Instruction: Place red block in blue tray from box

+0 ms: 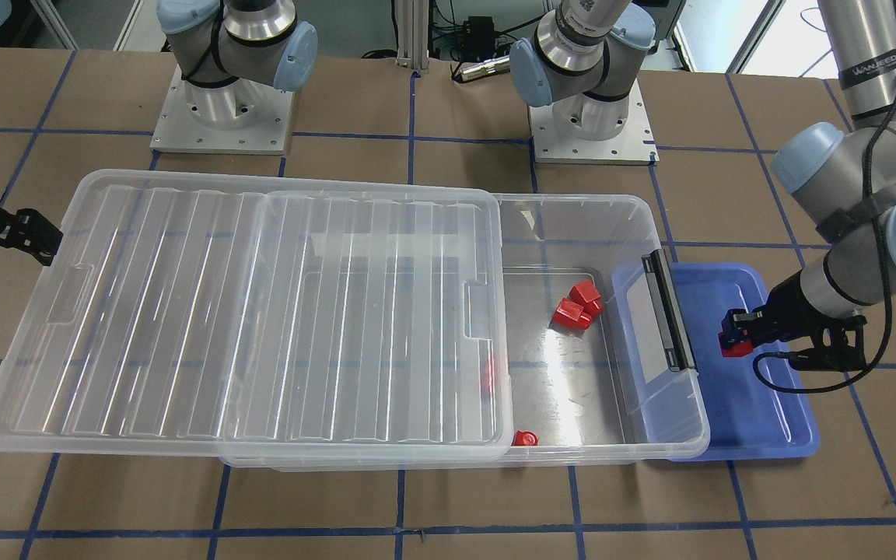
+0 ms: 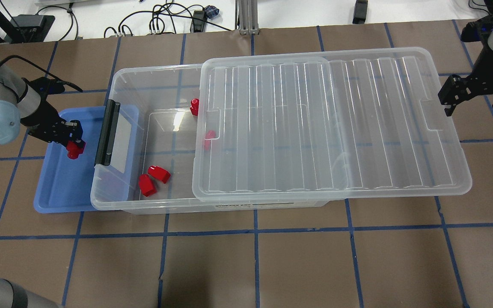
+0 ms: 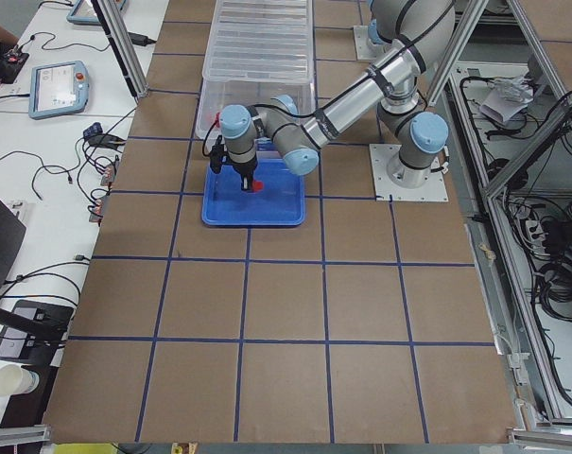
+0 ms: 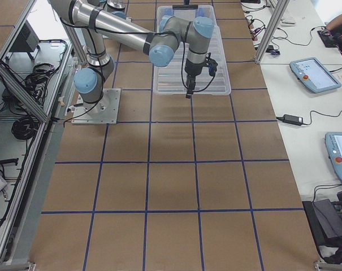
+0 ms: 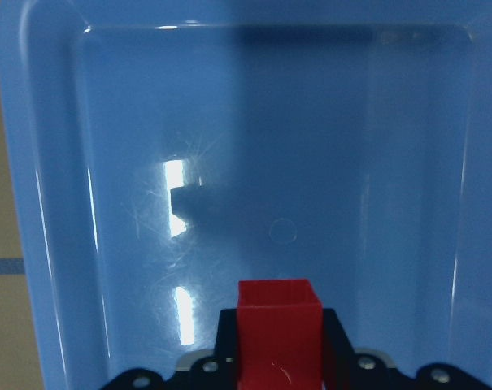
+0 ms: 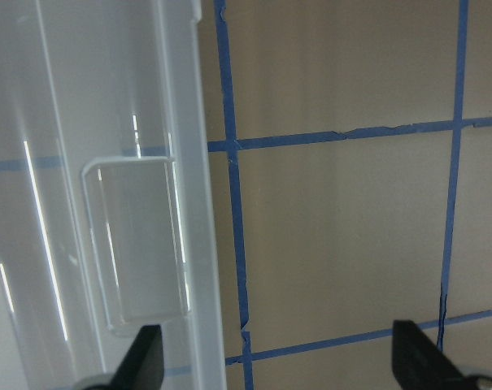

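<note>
- Left gripper clamps small bright-red plastic block over shallow blue plastic tray, bench's left end.
- Right gripper gapes wide beside ribbed clear lid.

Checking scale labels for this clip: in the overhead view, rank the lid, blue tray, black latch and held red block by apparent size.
1. lid
2. blue tray, though the box hides part of it
3. black latch
4. red block in the left claw

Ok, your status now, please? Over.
Left pincer shut on red block, over blue tray. Right pincer open, empty, beside lid. Box end overhangs tray, apart from block.
</note>
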